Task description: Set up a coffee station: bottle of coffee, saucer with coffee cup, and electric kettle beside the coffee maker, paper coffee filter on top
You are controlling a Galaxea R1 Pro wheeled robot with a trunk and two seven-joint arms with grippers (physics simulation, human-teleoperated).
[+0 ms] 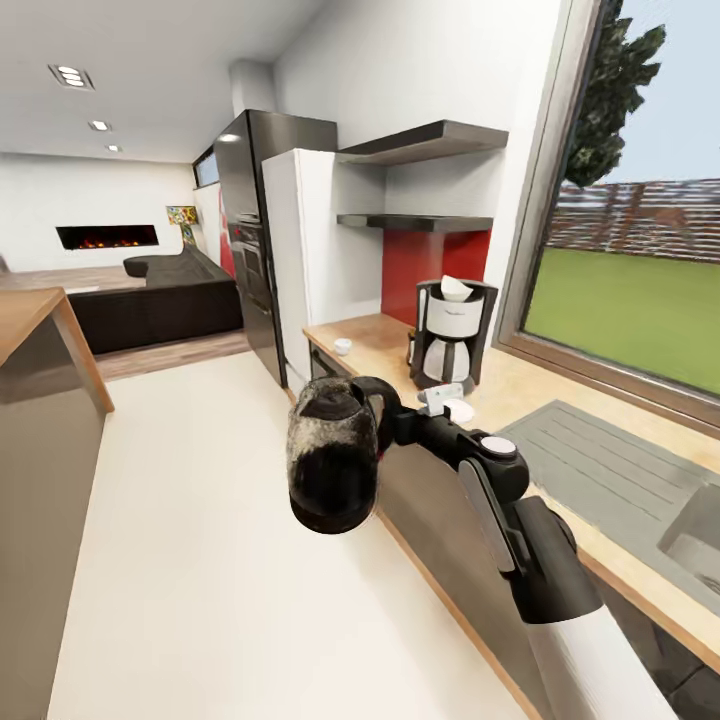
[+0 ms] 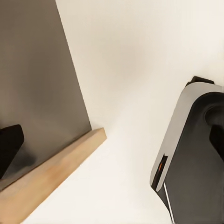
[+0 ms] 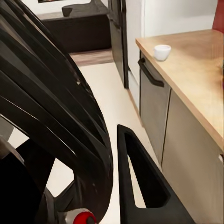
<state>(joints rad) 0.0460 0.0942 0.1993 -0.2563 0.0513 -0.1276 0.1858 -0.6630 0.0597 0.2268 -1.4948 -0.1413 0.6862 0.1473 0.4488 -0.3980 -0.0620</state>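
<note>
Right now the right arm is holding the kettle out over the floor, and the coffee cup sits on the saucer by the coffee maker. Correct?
Not quite. The right gripper does hold the kettle over the floor, but the cup stands alone on the countertop, apart from the saucer in front of the coffee maker. The head view shows it.

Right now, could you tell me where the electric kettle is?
In the head view, the electric kettle hangs in the right gripper over the floor, just off the countertop edge, short of the coffee maker.
</note>
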